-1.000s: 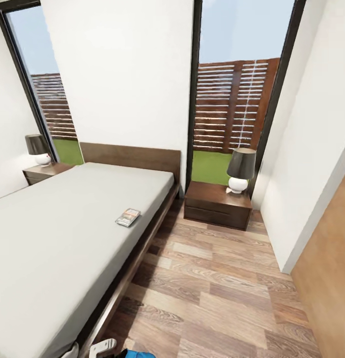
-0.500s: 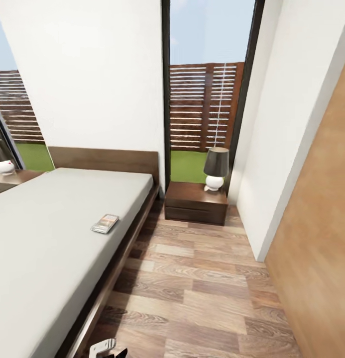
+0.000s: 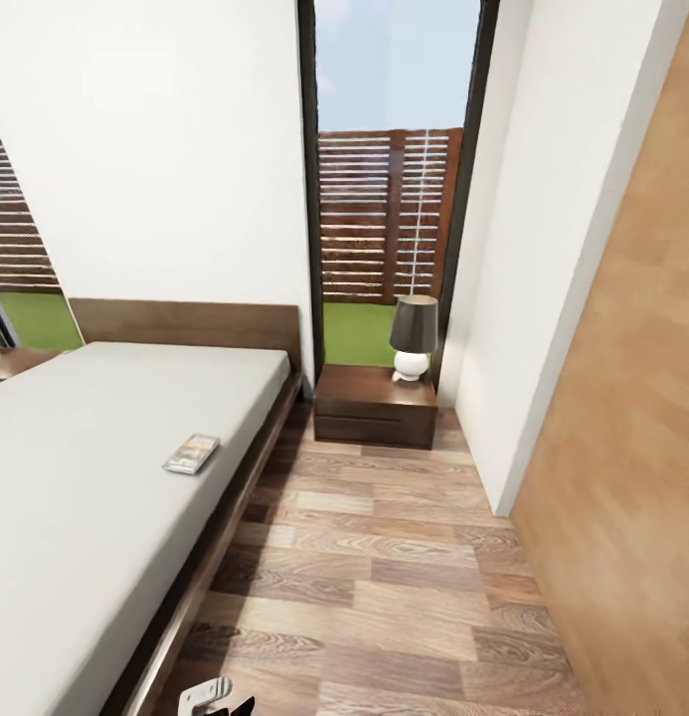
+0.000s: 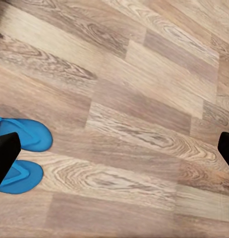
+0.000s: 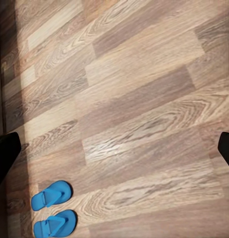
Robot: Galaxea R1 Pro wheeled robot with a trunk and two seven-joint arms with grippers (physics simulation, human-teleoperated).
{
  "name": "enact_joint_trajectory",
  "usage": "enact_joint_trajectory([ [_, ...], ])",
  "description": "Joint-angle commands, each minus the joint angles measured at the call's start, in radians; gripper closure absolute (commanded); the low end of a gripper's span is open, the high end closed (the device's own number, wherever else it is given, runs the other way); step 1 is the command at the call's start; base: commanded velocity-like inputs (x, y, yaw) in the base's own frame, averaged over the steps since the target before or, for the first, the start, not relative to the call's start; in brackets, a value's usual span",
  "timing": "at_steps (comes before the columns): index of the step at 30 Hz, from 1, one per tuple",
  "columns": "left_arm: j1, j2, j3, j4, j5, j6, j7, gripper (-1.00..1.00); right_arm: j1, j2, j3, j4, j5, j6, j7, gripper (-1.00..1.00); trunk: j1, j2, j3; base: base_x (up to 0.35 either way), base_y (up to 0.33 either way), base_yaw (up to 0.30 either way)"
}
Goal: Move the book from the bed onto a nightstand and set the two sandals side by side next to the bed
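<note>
Bedroom, head view. The bed [image 3: 105,467] runs along the left, grey mattress on a dark wood frame, its near end and left side cut off by the picture edge. The book [image 3: 191,453] lies flat on the mattress near the edge that faces the floor, about midway along the visible length; its cover is too small to read. The headboard [image 3: 185,321] stands against the white wall.

The nightstand [image 3: 375,406] sits in the corner just beside the bed's head end, in front of a tall black-framed window [image 3: 389,189] showing a slatted fence and grass. A lamp [image 3: 413,336] with a dark shade and white base stands on the nightstand's top, toward its right side. A second nightstand [image 3: 6,360] across the bed is mostly cut off at the left edge. A light wood panel [image 3: 632,418] fills the right side.

At the bottom edge, a small white and black part of the robot [image 3: 213,694] pokes in; which part it is cannot be made out.

Left wrist view: the two sandals [image 4: 23,153] lie side by side on the wood-plank floor [image 4: 139,99], one partly hidden behind a dark fingertip. The left end effector [image 4: 114,151] has its fingers spread wide, only the tips showing at opposite edges, nothing between them.

Right wrist view: the sandals [image 5: 52,209] lie close together, parallel, beside a dark shadowed strip. The right end effector [image 5: 114,148] is likewise spread wide and empty.
</note>
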Motion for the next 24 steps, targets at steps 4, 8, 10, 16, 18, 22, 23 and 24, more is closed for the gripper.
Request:
enact_joint_trajectory([
  [4, -0.001, 0.0, 0.008, 0.001, -0.011, -0.005, -0.003, -1.0, -0.001, 0.0, -0.008, 0.003, 0.003, -0.003, 0.006, -1.0, 0.0, -0.001, 0.002, 0.0, 0.0, -0.218],
  [8, -0.001, 0.0, 0.008, 0.001, -0.011, -0.005, -0.002, -1.0, -0.001, 0.0, -0.008, 0.003, 0.003, -0.003, 0.006, -1.0, 0.0, -0.001, 0.005, 0.0, 0.0, -0.268],
  [10, -0.001, 0.0, 0.008, 0.001, -0.011, -0.005, -0.002, -1.0, -0.001, 0.0, -0.008, 0.003, 0.003, -0.003, 0.006, -1.0, 0.0, -0.001, 0.006, 0.0, 0.0, -0.274],
  [16, -0.001, 0.0, 0.008, 0.001, -0.011, -0.005, -0.002, -1.0, -0.001, 0.0, -0.008, 0.003, 0.003, -0.003, 0.006, -1.0, 0.0, -0.001, 0.011, 0.0, 0.0, -0.276],
  [18, -0.001, 0.0, 0.008, 0.001, -0.011, -0.005, -0.002, -1.0, -0.001, 0.0, -0.008, 0.003, 0.003, -0.003, 0.006, -1.0, 0.0, -0.001, 0.013, 0.0, 0.0, -0.276],
  [22, -0.001, 0.0, 0.008, 0.001, -0.011, -0.005, -0.002, -1.0, -0.001, 0.0, -0.008, 0.003, 0.003, -0.003, 0.005, -1.0, 0.0, -0.001, 0.016, 0.0, 0.0, -0.277],
  [23, -0.001, 0.0, 0.008, 0.001, -0.011, -0.005, -0.002, -1.0, -0.001, 0.0, -0.008, 0.003, 0.003, -0.003, 0.005, -1.0, 0.0, -0.001, 0.017, 0.0, 0.0, -0.277],
  [24, -0.001, 0.0, 0.008, 0.001, -0.011, -0.005, -0.002, -1.0, -0.001, 0.0, -0.008, 0.003, 0.003, -0.003, 0.005, -1.0, 0.0, -0.001, 0.018, 0.0, 0.0, -0.277],
])
